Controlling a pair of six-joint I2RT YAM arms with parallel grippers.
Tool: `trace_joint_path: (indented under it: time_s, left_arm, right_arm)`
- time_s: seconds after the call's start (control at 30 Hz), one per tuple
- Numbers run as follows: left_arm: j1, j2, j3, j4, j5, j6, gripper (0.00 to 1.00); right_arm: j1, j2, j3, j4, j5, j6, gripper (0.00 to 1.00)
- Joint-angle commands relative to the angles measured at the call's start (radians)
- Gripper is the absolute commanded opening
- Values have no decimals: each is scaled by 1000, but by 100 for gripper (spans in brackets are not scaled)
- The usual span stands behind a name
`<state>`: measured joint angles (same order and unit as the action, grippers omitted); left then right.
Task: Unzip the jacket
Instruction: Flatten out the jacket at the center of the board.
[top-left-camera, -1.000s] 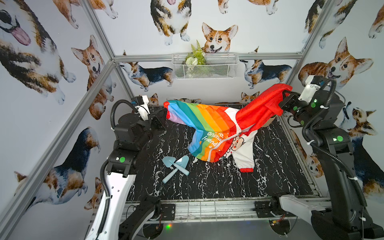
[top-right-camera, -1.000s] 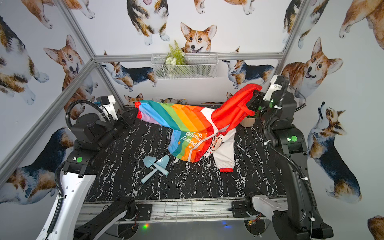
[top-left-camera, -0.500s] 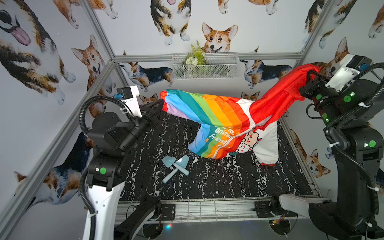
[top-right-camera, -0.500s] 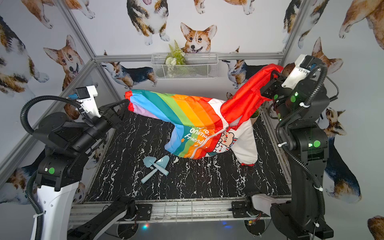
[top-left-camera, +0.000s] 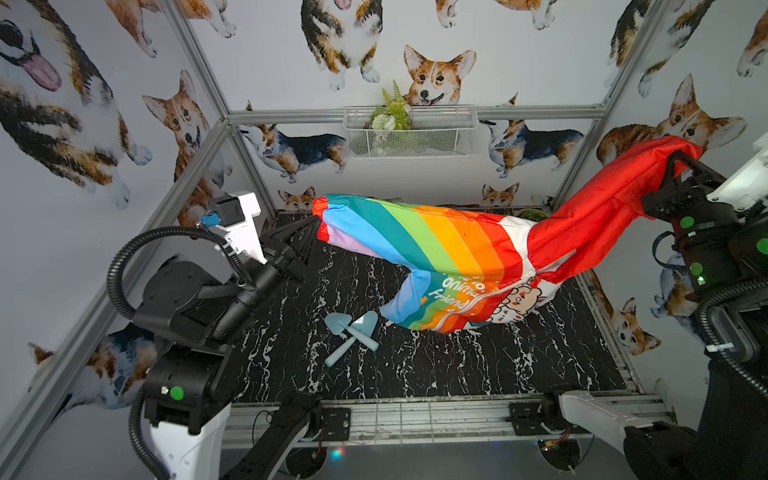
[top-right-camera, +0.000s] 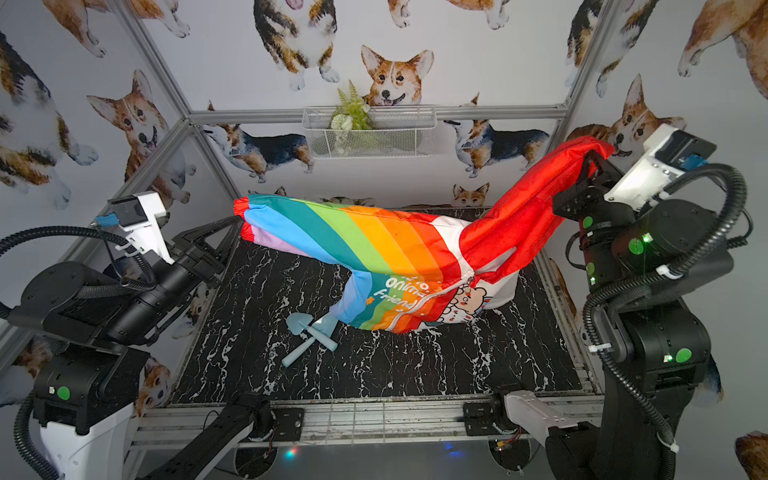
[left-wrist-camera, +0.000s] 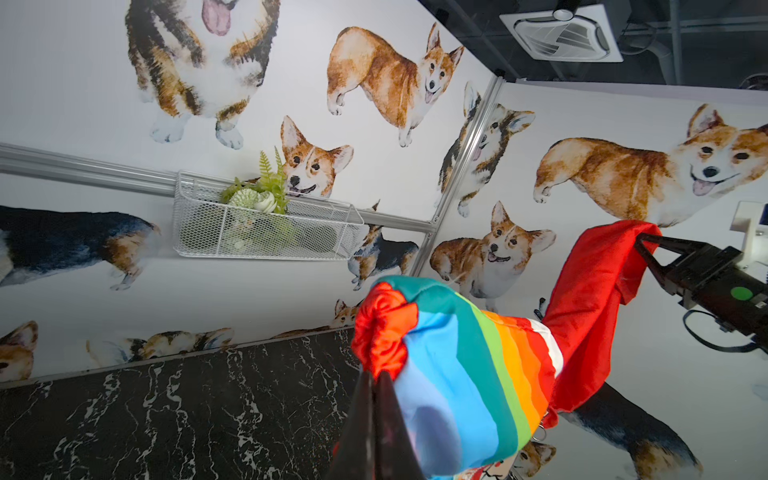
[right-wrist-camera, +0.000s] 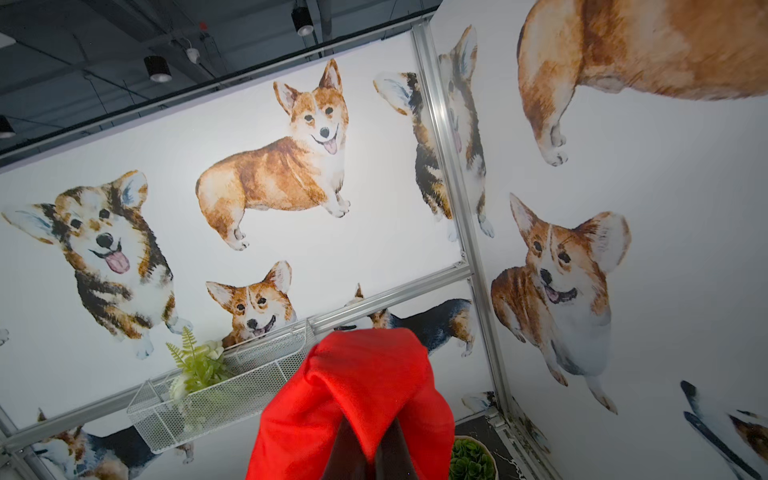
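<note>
The jacket (top-left-camera: 449, 249) hangs in the air over the black table (top-left-camera: 457, 365), stretched between the two arms. It could slip and fall, because each arm pinches only a little bit of thin cloth. If the arms pull too far apart, the cloth could rip or pop free. The zipper (top-left-camera: 528, 286) looks closed, and no arm is on it. The left gripper (left-wrist-camera: 374, 378) is squeezed tight on the red cuff (left-wrist-camera: 382, 328) of the rainbow sleeve. The right gripper (top-left-camera: 675, 164) is squeezed tight on the red hood (right-wrist-camera: 365, 374), up high.
</note>
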<state>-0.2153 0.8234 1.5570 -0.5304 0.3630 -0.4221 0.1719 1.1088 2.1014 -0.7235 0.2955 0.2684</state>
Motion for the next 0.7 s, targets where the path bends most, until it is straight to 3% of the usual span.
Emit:
trace_joint_path:
  time_s: [0.0, 0.1, 0.17, 0.47, 0.67]
  left_arm:
    - [1, 27, -55, -58, -160, 12, 0]
    - [4, 94, -113, -82, -311, 19, 0]
    - [22, 168, -178, -50, -336, 20, 0]
    - [242, 451, -476, 159, -326, -115, 0]
    - [332, 663, -505, 229, -270, -137, 0]
  right_arm:
    - [0, 116, 39, -74, -69, -21, 0]
    - [0, 243, 44, -81, -161, -2, 0]
    - [4, 330, 32, -58, -235, 27, 0]
    - [185, 831, 22, 46, -331, 11, 0]
    - [262, 1158, 217, 16, -375, 24, 0]
